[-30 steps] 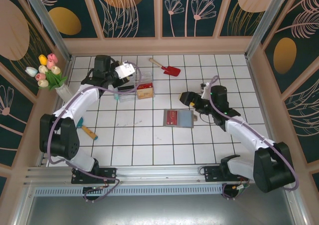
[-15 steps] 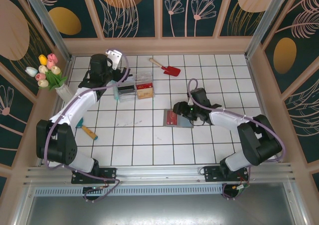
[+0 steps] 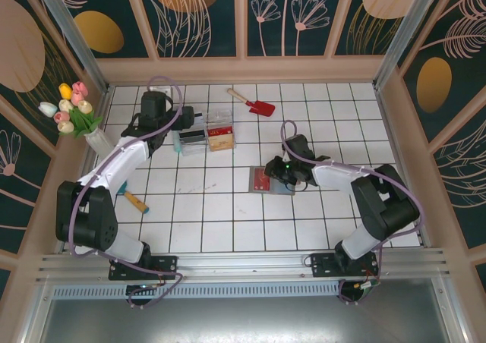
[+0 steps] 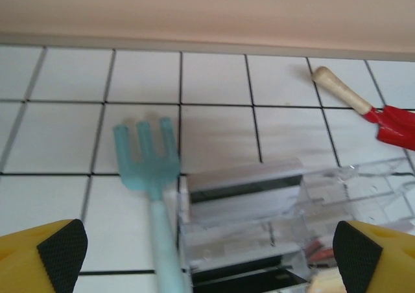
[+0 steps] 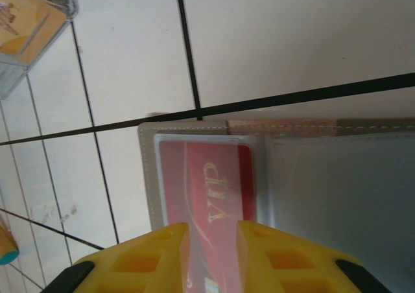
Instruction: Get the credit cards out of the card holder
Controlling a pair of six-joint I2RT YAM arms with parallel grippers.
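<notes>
The grey-blue card holder [image 3: 281, 182] lies open and flat on the tiles. A red credit card [image 3: 262, 179] marked VIP [image 5: 207, 189] sits in the clear pocket of its left panel. My right gripper [image 3: 272, 170] is down over that panel. Its yellow fingers [image 5: 146, 257] stand a narrow gap apart over the card's near part [image 5: 213, 241], and nothing shows pinched between them. A black credit card [image 3: 194, 136] and an orange-yellow credit card [image 3: 221, 138] rest in the clear tray [image 3: 205, 123]. My left gripper [image 3: 190, 118] hangs wide open and empty high above the tray's left end.
A teal toy fork [image 4: 149, 170] lies against the tray's left side. A red toy shovel [image 3: 258, 104] lies at the back. A vase of tulips [image 3: 72, 111] stands at the left wall, with an orange-handled tool [image 3: 133, 199] on the tiles below it.
My right gripper moved left onto the card holder, and its fingers narrowed from wide to a small gap. My left gripper opened fully and turned above the tray.
</notes>
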